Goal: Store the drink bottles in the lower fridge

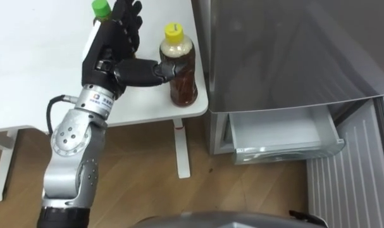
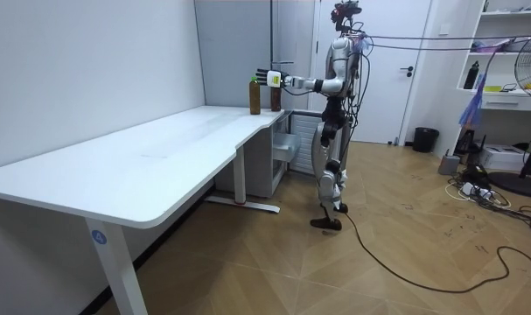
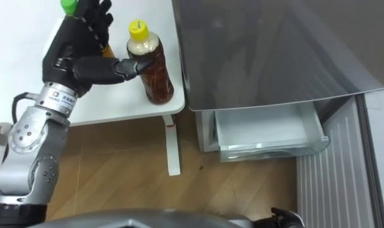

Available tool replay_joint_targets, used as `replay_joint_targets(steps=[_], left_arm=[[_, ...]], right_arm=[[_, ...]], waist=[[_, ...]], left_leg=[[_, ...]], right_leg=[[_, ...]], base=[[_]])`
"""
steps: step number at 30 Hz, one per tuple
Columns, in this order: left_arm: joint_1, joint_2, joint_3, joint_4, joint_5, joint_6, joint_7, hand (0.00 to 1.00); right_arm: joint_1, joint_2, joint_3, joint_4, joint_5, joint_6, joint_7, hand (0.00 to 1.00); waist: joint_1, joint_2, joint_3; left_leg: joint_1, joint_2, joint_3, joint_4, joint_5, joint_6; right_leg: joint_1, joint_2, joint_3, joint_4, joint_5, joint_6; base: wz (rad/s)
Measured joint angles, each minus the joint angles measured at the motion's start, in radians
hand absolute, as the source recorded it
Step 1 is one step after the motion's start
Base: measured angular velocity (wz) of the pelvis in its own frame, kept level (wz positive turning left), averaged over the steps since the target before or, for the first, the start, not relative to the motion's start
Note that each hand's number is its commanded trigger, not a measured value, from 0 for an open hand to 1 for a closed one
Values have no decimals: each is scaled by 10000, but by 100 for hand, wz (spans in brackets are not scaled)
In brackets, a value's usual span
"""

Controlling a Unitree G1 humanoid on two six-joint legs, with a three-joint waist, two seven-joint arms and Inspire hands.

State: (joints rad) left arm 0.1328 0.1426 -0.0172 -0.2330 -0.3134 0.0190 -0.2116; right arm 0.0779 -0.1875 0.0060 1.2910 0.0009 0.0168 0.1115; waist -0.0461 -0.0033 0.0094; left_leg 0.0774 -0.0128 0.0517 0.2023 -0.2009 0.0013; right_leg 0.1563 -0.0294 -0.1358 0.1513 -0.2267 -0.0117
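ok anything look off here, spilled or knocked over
Nothing stands out. The yellow-capped tea bottle and the green-capped bottle stand upright on the white table, with no spill. The left hand has its thumb in front of the first. The lower fridge drawer stands open and looks empty.
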Motion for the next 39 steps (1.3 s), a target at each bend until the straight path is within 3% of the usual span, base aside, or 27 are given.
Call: replay_joint_targets(steps=[22, 27, 35, 39], left_arm=[[-3, 55, -283, 723, 20, 71, -148, 0], [-13, 55, -282, 824, 24, 70, -147, 0], [-142, 57, -229, 1160, 23, 71, -119, 0], [-215, 64, -233, 1167, 25, 71, -92, 0]], right_arm=[[-29, -27, 109, -131, -160, -75, 1, 0], [-28, -87, 110, -151, -164, -163, -2, 0], [26, -137, 108, -27, -1187, -128, 3, 0], [24, -114, 117, -22, -2111, 93, 11, 0]], waist=[[-35, 125, -62], [-60, 133, 84], [-187, 153, 75], [-319, 155, 73]], left_leg=[[67, 16, 29, 7, 0, 0], [110, 21, 45, 3, 0, 0], [112, 18, 153, 6, 1, 1], [136, 18, 201, -6, 1, 1]], right_leg=[[29, 8, 28, 65, 8, -12], [20, 7, 103, 146, 5, -7], [-1, 0, 191, 146, -4, 5], [-7, -2, 242, 147, -5, 8]], base=[[0], [0], [-2], [-4]])
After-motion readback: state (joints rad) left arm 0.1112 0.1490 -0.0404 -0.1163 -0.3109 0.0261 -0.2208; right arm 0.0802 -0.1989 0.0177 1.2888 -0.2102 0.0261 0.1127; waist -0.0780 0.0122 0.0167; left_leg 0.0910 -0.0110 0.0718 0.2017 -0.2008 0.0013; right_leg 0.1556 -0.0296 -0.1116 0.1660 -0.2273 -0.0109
